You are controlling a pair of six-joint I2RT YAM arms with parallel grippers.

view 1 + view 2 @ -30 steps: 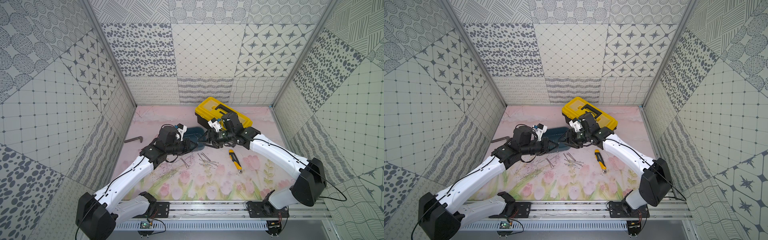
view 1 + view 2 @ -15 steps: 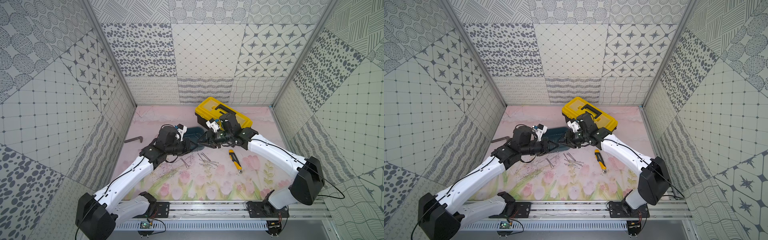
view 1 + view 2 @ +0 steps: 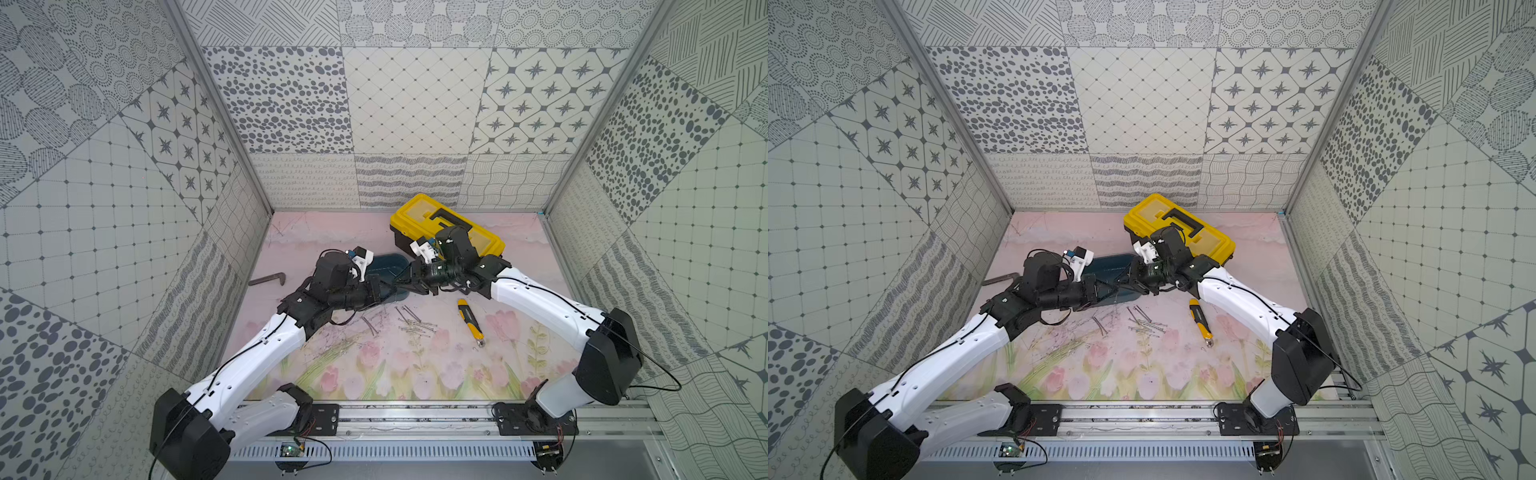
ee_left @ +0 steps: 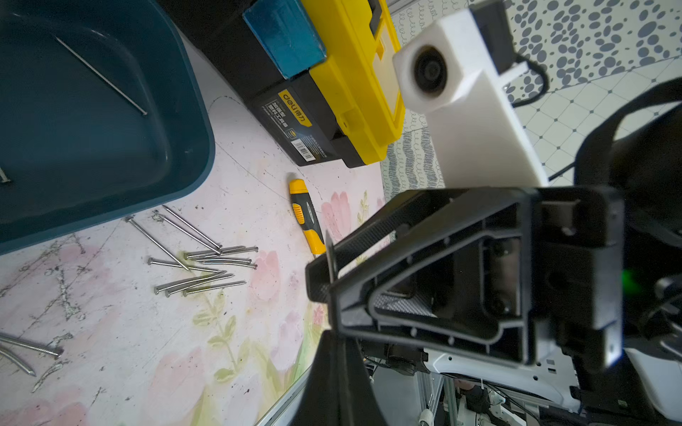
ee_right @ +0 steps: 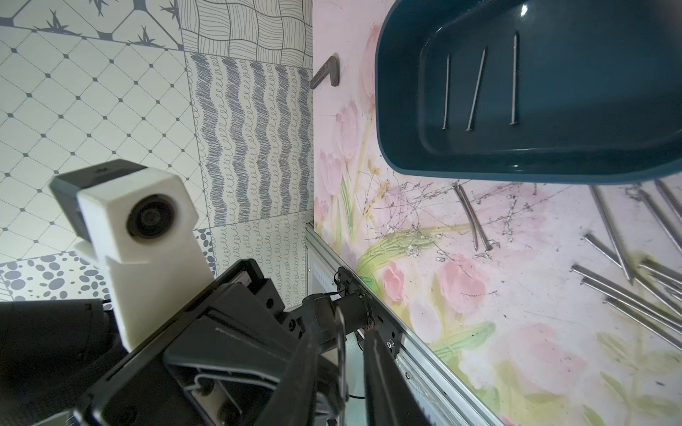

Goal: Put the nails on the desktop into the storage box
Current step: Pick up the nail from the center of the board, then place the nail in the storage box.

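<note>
Handover in mid-air in both top views: left gripper [image 3: 384, 291] and right gripper [image 3: 409, 282] tip to tip, about over near rim of storage box [image 3: 388, 266]. Box itself near yellow-lidded toolbox [image 3: 419, 212] on tulip-printed desktop [image 3: 415, 374]. Too small here to judge either grip. Counted: one storage box, one toolbox, one yellow-and-black utility knife [image 3: 471, 322], one L-shaped metal bar [image 3: 268, 279]. Loose nails [image 3: 415, 326] in a scatter just in front of the box, a couple lying apart towards the left arm.

Left wrist view: left gripper fully closed, pinching held nail [image 4: 329, 258] by one end, shank running across right gripper's fingertip. Most likely failure: release before a firm counter-grip, hence a drop outside the rim and back onto desktop. Equally possible: sideways knock from off-centre closing, hence a pivot in the pinch. Roughly ten nails in main scatter, overlaps barring an exact count; two more at frame edge.

Right wrist view: right gripper part open, jaws a narrow gap apart, held nail [image 5: 340, 332] between. Contact with pads not discernible. At least four nails [image 5: 476, 88] already inside storage box, three of them side by side. Further hazard: thin round shank, apt to roll or twist between flat pads.
</note>
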